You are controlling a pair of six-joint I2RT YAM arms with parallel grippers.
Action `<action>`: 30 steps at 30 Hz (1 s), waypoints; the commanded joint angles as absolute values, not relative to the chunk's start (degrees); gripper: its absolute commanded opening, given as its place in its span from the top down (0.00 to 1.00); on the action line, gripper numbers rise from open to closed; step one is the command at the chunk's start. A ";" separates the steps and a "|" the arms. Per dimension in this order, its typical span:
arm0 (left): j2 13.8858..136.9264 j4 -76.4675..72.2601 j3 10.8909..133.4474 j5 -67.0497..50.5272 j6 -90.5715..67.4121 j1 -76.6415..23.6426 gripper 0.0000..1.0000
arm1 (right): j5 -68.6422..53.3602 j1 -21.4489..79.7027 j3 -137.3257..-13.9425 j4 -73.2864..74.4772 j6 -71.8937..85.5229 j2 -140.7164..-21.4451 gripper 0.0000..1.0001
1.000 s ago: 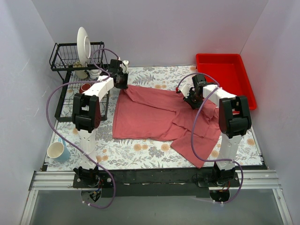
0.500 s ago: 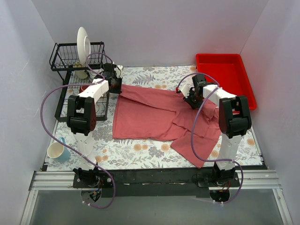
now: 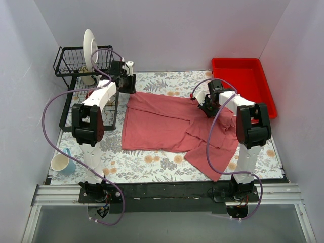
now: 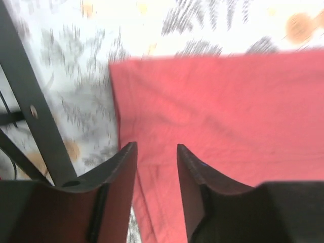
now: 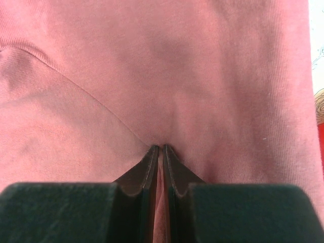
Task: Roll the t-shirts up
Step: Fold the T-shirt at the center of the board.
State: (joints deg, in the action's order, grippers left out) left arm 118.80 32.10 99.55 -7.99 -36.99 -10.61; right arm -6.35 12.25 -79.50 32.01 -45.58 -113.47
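- Fabric takes up the middle of the flowered table [image 3: 152, 164]: the dusty-red t-shirt [image 3: 162, 121] lies spread out and creased. Its far left corner is near the dish rack [image 3: 76, 66], and a loose flap trails toward the near right, stopping short of the right arm's base.
- The left gripper [image 3: 126, 83] is over that far left corner. From its own camera the left gripper [image 4: 156, 149] has its two dark fingers [image 4: 121, 167] held apart, with only shirt cloth showing in the gap. I cannot tell whether the tips touch the cloth; the view is a little blurred.
- In that same view the t-shirt [image 4: 228, 111] fills the right and centre. Its corner shows above the left finger, with flowered table beyond it, and a black bar of the rack [image 4: 30, 111] slants down the left side.
- The right gripper [image 3: 207, 107] is down on the shirt's far right part, not far from the red tray [image 3: 243, 81].
- Close up, the right gripper [image 5: 160, 148] has its fingers pressed together, with a thin ridge of the t-shirt [image 5: 167, 66] nipped between them. The cloth puckers toward the tips, and a seam curves away to the left.
- A white plate [image 3: 90, 48] stands upright in the rack, and a pale mug [image 3: 61, 163] sits at the near left corner, well apart from the shirt.
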 commanded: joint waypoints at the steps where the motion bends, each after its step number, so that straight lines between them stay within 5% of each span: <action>1: 121.10 31.29 105.63 -15.19 -37.09 -10.46 0.68 | -8.00 11.95 -82.00 31.90 -44.30 -114.61 0.85; 9: 130.42 31.29 109.60 -19.42 -36.30 -10.37 0.95 | -8.00 11.86 -82.79 31.99 -43.59 -114.87 0.84; 13: 128.33 32.43 106.62 -17.85 -35.51 -10.28 0.98 | -7.30 11.60 -83.23 32.34 -43.42 -115.31 0.84; 20: 122.01 32.52 94.76 -11.78 -35.33 -10.19 0.86 | -7.21 11.08 -82.97 32.17 -43.33 -115.84 0.84; 26: 117.78 32.35 91.23 -9.59 -34.81 -10.11 0.66 | -7.29 10.99 -84.81 32.17 -43.59 -116.98 0.84; 30: 120.14 36.28 93.76 -8.52 -30.51 -10.02 0.66 | -9.48 10.73 -90.95 37.16 -43.77 -117.07 0.82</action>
